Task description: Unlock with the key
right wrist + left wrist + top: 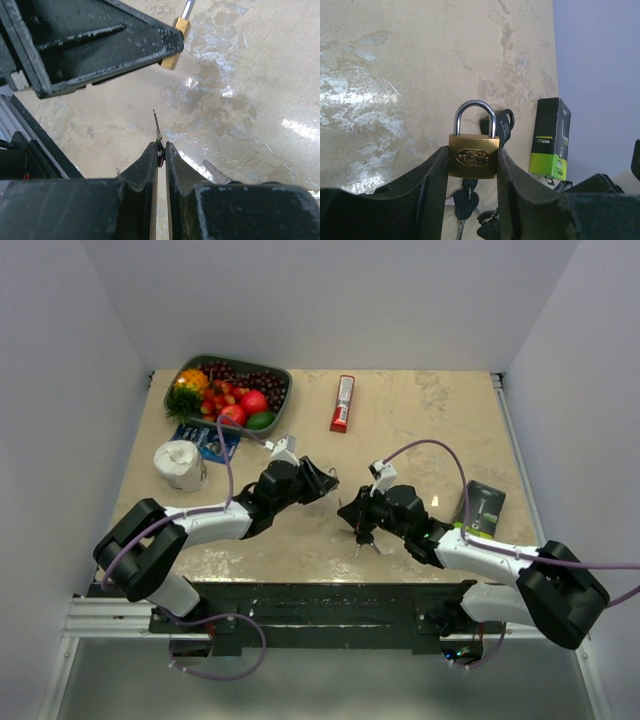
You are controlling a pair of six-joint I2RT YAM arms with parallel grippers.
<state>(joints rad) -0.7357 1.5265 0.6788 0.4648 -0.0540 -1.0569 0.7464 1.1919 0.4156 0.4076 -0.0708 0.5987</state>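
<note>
The desk [430, 420] is showing a beige marbled pattern with pale glossy patches. The padlock [473, 157] is presenting a brass-gold body and a silver shackle. The key [466, 201] is showing black heads and a silver blade. The left end effector [472, 152] and right end effector [160, 146] are appearing black. The box [550, 142] is displaying black over lime green.

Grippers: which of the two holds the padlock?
The left gripper grips the brass padlock; the right gripper pinches the key instead.
</note>
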